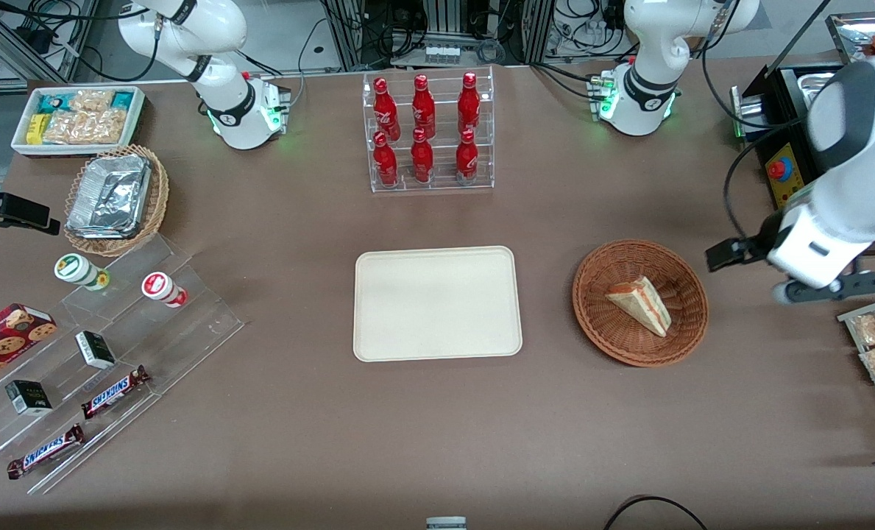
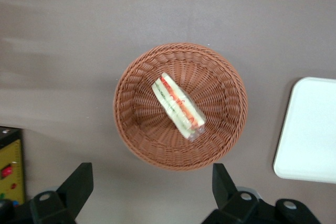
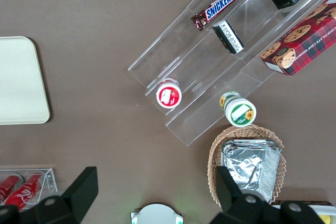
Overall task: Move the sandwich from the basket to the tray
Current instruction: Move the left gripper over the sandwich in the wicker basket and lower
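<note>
One brown table [image 1: 297,412] carries everything, and the largest task item on it is the cream-beige tray [image 1: 437,303], lying flat near the middle with nothing on it, nearer the front camera than the clear rack of red bottles [image 1: 427,131]. Beside the tray, toward the working arm's end of the table, sits the round reddish-brown wicker basket [image 1: 640,302], apart from the tray with bare tabletop between them. Inside the basket lies the sandwich [image 1: 642,305], a pale triangular wedge resting on the woven bottom; the wrist view shows its red, orange and green filling layers facing up [image 2: 177,106]. The left arm's gripper [image 1: 812,276] hangs above the table just beside the basket, toward the working arm's end, touching neither basket nor sandwich. In the wrist view its two dark fingers [image 2: 79,184] stand wide apart and hold nothing, with the basket [image 2: 231,77] seen between them.
</note>
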### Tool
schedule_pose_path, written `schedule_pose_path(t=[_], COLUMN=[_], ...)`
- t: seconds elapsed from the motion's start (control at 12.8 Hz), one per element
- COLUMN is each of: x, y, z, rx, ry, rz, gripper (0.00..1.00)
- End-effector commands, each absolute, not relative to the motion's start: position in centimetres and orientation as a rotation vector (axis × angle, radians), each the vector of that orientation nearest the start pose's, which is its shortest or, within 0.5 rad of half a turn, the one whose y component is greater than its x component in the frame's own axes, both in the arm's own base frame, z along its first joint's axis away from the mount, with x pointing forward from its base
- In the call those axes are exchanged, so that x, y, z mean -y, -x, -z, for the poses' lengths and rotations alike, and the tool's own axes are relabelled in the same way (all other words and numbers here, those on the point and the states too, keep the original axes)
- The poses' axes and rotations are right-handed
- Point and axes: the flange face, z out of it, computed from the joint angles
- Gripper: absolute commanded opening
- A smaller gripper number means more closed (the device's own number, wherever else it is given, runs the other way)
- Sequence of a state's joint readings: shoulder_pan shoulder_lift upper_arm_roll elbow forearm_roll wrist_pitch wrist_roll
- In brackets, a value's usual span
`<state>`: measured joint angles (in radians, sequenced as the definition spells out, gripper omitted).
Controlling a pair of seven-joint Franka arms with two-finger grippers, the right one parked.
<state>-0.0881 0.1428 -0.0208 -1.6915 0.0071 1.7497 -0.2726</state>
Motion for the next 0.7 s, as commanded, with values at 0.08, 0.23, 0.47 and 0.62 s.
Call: schedule_pose_path(t=[0.08, 0.23, 0.47, 0.62], x=[7.7, 8.6, 10.5, 11.3], y=[-59.0, -58.8, -59.1, -59.2], z=[-44.9, -43.1, -40.9, -40.2], rx=[0.501, 0.604, 0.752, 0.824], ry=[3.075, 3.073, 3.048, 3.030], rz=[-0.045, -0.013, -0.014, -0.012], gripper=[1.00, 1.00, 1.00, 1.00])
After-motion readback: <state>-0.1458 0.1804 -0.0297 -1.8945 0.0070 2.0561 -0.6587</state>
